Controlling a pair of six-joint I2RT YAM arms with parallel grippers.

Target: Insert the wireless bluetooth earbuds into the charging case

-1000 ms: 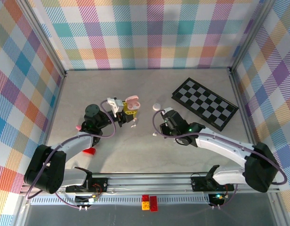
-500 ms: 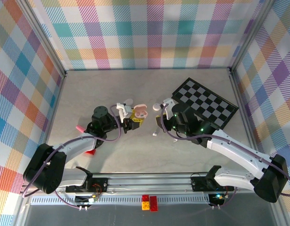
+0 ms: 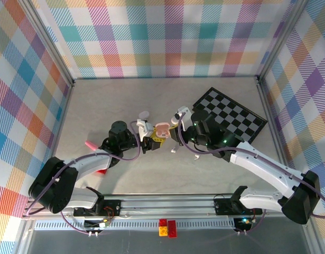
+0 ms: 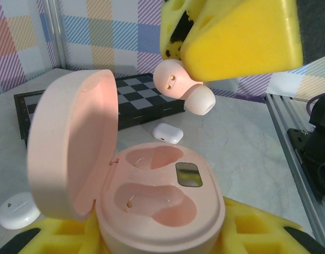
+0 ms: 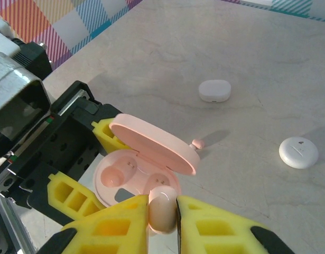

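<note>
While the left claw stays out of most of its own wrist view, its yellow fingers there are clamped on the base of the pink charging case. The case sits upright, with its lid swung open to the left and both wells bare. From that wrist, a pale pink earbud hangs above the case with a clear gap. Its long axis slants, rounded tip down to the right, and two metal contacts face the camera. The right wrist view hides that gap but shows the grip. The right claw is closed on the earbud, which stands on end between its pads at the case's nearer rim. Beyond the claw, a white oval case and a round white disc lie on the bench.
</note>
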